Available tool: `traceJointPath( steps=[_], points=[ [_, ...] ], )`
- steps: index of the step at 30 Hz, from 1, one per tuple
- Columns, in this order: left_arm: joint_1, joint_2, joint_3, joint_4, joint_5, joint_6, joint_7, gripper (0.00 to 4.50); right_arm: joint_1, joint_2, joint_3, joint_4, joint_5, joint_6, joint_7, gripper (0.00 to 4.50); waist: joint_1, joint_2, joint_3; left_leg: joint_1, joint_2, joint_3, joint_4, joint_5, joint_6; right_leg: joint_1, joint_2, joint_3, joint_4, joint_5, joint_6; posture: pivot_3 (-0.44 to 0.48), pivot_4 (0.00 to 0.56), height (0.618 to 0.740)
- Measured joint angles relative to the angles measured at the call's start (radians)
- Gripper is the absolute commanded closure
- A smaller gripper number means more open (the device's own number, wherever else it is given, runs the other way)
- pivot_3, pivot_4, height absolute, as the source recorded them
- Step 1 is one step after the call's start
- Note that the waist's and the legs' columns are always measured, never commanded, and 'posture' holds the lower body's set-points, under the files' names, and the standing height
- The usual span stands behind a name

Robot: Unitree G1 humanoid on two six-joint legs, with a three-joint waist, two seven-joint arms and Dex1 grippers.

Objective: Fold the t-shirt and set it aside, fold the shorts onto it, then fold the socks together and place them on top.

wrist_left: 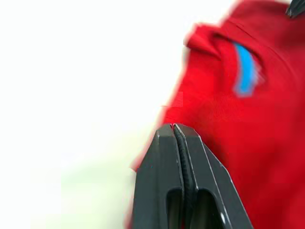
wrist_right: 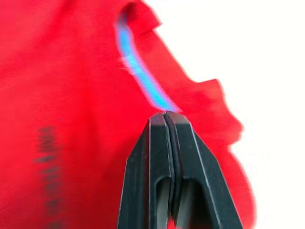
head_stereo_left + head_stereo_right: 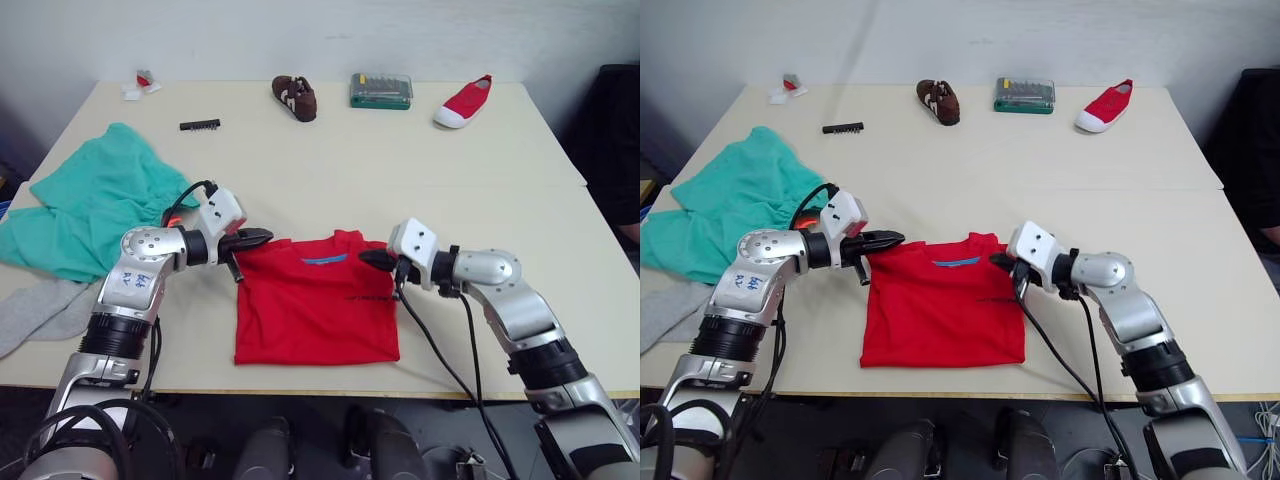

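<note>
Two grippers, left (image 3: 262,238) and right (image 3: 368,258), sit with jaws clenched empty at the shirt's (image 3: 315,310) collar corners; the shirt lies near the worktop's (image 3: 400,170) 6 o'clock edge. To fold it cleanly, I'd pinch both shoulders evenly and move them together.

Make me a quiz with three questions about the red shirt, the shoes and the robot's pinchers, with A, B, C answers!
1. Where are the shorts?
A. On the robot's left of the t-shirt
B. On top of it
C. At the table's far edge

2. How many shoes are on the table?
A. One
B. Two
C. Four

3. How are the left gripper's fingers?
A. Wide open
B. Closed together
C. Holding a sock

Answers:
1 A: the teal cloth lies at the left side.
2 B: a brown shoe and a red shoe sit at the far side.
3 B: the left wrist view shows the fingers pressed together, holding nothing.
</note>
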Motion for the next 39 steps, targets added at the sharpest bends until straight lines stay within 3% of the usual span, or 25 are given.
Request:
traceJointPath(
  steps=[5, 10, 13, 16, 19, 24, 31, 36, 39],
  points=[
    [0.039, -0.006, 0.005, -0.007, -0.018, 0.037, -0.017, 4.46, -0.007, 0.007, -0.005, 0.035, 0.006, -0.004, 0.014, 4.50, -0.010, 0.000, 0.000, -0.002, 0.000, 0.001, -0.001, 0.000, 0.001, -0.001, 0.001, 0.000, -0.003, 0.000, 0.000, 0.000, 0.150, 0.740],
    [0.155, 0.065, 0.038, -0.297, -0.236, 0.245, -0.194, 4.46, 0.068, -0.014, -0.023, -0.173, 0.140, 0.142, 0.114, 4.50, -0.011, 0.000, 0.000, -0.001, 0.001, 0.000, -0.001, 0.000, 0.000, -0.001, 0.001, 0.000, -0.004, 0.000, 0.000, 0.000, 0.150, 0.740],
    [0.226, 0.116, -0.004, -0.388, -0.232, 0.255, -0.246, 4.46, 0.143, -0.032, 0.005, -0.231, 0.132, 0.161, 0.131, 4.50, -0.005, 0.000, 0.000, 0.002, 0.000, 0.001, 0.000, -0.001, 0.001, 0.002, 0.001, 0.002, -0.006, 0.000, 0.000, 0.000, 0.150, 0.740],
    [0.235, 0.106, -0.056, -0.388, -0.200, 0.248, -0.242, 4.46, 0.193, -0.033, 0.054, -0.250, 0.103, 0.159, 0.131, 4.50, 0.000, 0.000, 0.000, 0.002, 0.000, 0.000, 0.000, -0.002, 0.001, 0.002, 0.001, 0.003, -0.006, 0.000, 0.001, 0.000, 0.150, 0.740],
    [0.202, 0.092, -0.104, -0.335, -0.110, 0.203, -0.200, 4.46, 0.237, -0.047, 0.105, -0.263, 0.038, 0.143, 0.127, 4.50, 0.003, 0.000, 0.000, 0.003, 0.000, -0.001, 0.000, -0.001, 0.004, 0.002, 0.001, 0.003, -0.005, 0.000, 0.001, 0.000, 0.150, 0.740],
    [0.091, 0.030, -0.128, -0.091, -0.005, 0.131, -0.109, 4.46, 0.249, -0.092, 0.127, -0.284, -0.027, 0.067, 0.127, 4.50, 0.002, -0.002, -0.001, 0.004, 0.001, -0.001, -0.001, -0.001, 0.004, 0.002, 0.000, 0.004, -0.003, 0.001, 0.001, 0.000, 0.150, 0.740],
    [-0.102, 0.069, 0.014, 0.328, 0.004, 0.122, -0.035, 4.46, 0.327, -0.142, 0.109, -0.348, -0.031, 0.023, 0.138, 4.50, -0.003, -0.006, -0.003, 0.005, 0.001, 0.000, -0.001, 0.000, 0.000, 0.002, 0.000, 0.002, -0.002, 0.001, 0.001, 0.000, 0.150, 0.740],
    [-0.102, 0.117, 0.060, 0.302, -0.032, 0.173, -0.131, 4.46, 0.342, -0.140, 0.076, -0.353, 0.024, 0.065, 0.146, 4.50, -0.002, -0.007, -0.003, 0.003, 0.001, 0.001, 0.000, 0.000, 0.000, 0.002, 0.000, 0.002, -0.004, 0.001, 0.001, 0.000, 0.150, 0.740],
    [-0.067, 0.119, 0.089, 0.119, -0.125, 0.277, -0.209, 4.46, 0.313, -0.123, 0.048, -0.351, 0.062, 0.123, 0.142, 4.50, 0.000, -0.007, -0.002, 0.001, 0.000, 0.000, 0.000, -0.001, 0.000, 0.002, 0.000, 0.002, -0.004, 0.001, 0.001, 0.000, 0.150, 0.740]
  ],
)
